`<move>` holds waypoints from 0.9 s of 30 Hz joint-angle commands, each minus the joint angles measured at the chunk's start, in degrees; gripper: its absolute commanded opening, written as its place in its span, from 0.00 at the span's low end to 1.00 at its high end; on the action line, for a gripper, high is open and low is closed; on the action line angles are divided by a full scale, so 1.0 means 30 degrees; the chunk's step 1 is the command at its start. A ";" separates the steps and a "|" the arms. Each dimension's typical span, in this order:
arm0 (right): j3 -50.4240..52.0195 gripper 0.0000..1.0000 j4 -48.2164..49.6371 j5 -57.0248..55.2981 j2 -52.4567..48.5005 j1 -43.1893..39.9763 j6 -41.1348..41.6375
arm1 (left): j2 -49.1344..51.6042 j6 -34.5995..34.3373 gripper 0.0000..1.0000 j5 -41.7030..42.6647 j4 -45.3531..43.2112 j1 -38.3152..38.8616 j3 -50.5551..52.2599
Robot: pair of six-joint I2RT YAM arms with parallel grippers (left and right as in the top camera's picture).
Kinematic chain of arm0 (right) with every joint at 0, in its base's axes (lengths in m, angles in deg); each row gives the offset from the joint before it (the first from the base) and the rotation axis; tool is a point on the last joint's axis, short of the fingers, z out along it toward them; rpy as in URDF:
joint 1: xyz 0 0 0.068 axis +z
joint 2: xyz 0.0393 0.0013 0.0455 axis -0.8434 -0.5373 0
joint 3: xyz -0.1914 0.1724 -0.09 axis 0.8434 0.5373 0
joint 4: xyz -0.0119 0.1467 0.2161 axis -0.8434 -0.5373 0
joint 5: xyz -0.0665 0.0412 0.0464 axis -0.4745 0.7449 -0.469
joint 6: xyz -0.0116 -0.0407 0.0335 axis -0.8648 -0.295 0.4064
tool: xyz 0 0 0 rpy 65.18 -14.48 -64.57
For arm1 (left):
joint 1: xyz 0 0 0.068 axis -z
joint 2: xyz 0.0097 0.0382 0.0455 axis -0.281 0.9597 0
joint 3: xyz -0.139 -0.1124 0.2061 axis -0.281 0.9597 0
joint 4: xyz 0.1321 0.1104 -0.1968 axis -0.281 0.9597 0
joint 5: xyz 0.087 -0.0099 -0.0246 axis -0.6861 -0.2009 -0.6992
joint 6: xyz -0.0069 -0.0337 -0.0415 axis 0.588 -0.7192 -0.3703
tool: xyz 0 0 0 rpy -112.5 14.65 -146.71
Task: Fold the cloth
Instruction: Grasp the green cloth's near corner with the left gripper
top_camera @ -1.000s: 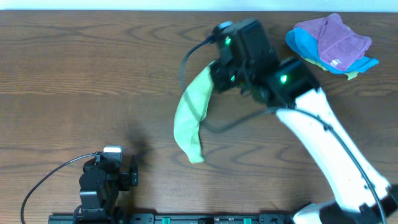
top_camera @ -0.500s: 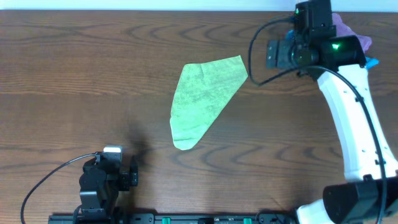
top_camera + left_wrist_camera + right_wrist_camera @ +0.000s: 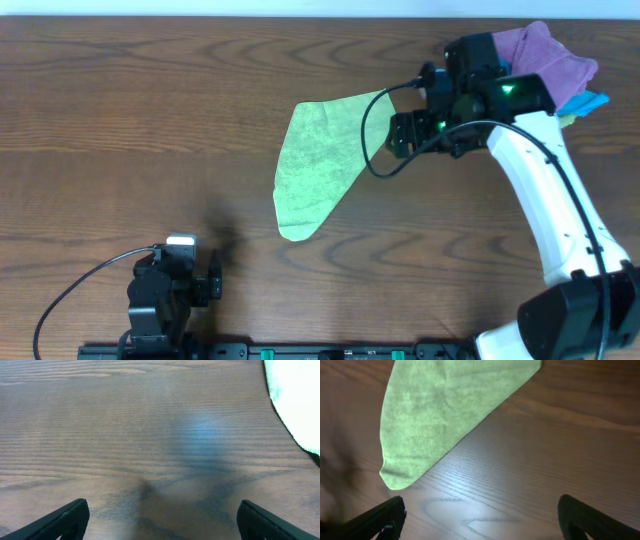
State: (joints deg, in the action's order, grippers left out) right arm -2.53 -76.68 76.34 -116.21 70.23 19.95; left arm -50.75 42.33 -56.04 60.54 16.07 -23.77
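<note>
Hovering spread and empty, the right hand (image 3: pixel 400 135) sits just beside the cloth (image 3: pixel 320 160).

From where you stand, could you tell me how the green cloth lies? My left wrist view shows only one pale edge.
Observer: The cloth lies flat, wide at its far end, tapering to a rounded tip nearer the robot.
Operator: Is the right hand holding it?
Observer: No; the right hand is open and empty, beside its far corner.
Operator: Anything else nearby?
Observer: A purple cloth piled on a blue cloth, far right.
</note>
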 commanded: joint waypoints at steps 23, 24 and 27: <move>0.5617 0.93 0.5020 0.0517 0.0131 0.2368 -0.0831 | 0.0044 -0.6768 0.95 0.4699 -0.5595 0.0095 0.0080; 0.5676 0.93 0.5115 0.0510 0.0131 0.2353 -0.0823 | 0.0262 -0.7512 0.95 0.4554 -0.6113 0.0095 -0.0051; 0.5697 0.92 0.5588 0.0510 0.0131 0.2324 -0.0634 | 0.1902 -1.0593 0.95 0.4707 -0.6535 0.0095 -0.0794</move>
State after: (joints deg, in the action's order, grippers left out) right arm 14.43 -60.73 77.43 -116.21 77.34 18.20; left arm -48.66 21.04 -43.76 41.40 16.09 -23.74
